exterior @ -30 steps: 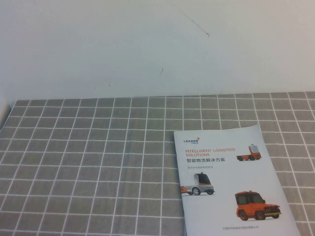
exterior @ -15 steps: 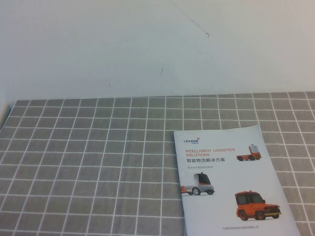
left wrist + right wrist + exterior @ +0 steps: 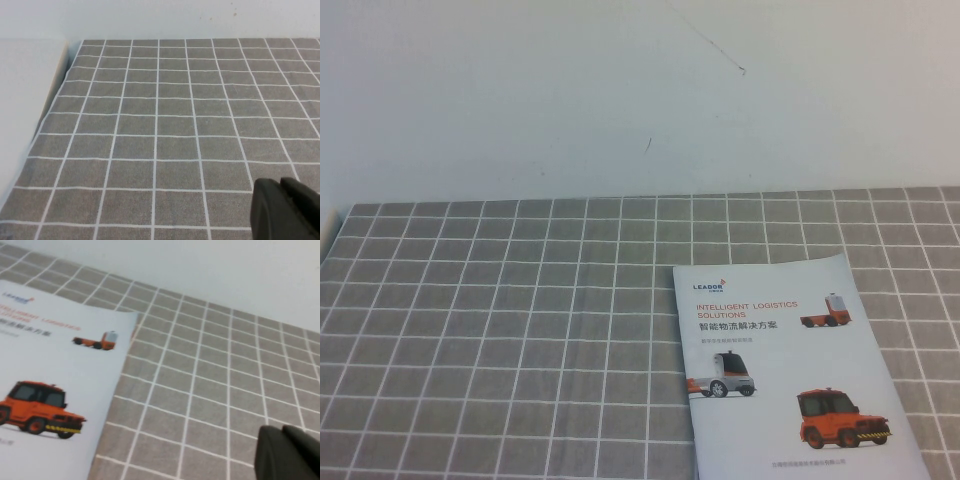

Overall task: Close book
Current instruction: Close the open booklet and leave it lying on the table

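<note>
wall (image 3: 620, 90): plain white, with a few thin dark marks; it rises behind the far edge of the table and fills the upper part of the high view.
table (image 3: 380, 240): covered by a grey cloth (image 3: 500, 330) with a white grid of squares, lying flat. The left wrist view shows the cloth's edge, with a pale bare surface beside it.
book (image 3: 780, 370): closed and lying flat on the cloth, front cover up, in the near right part of the table. It is turned slightly off the grid lines. The pale cover carries the title "INTELLIGENT LOGISTICS SOLUTIONS", Chinese characters and pictures of orange and grey vehicles. Its near edge runs out of the high view.
right pincer (image 3: 290, 452): a dark shape at the corner of the right wrist view, above bare cloth off to the side of the book and apart from it. It holds nothing visible, and I cannot tell how far open it is.
left pincer (image 3: 287, 210): a dark shape at the corner of the left wrist view, above bare cloth. Nothing visible is in its grasp, and I cannot tell how far open it is.
</note>
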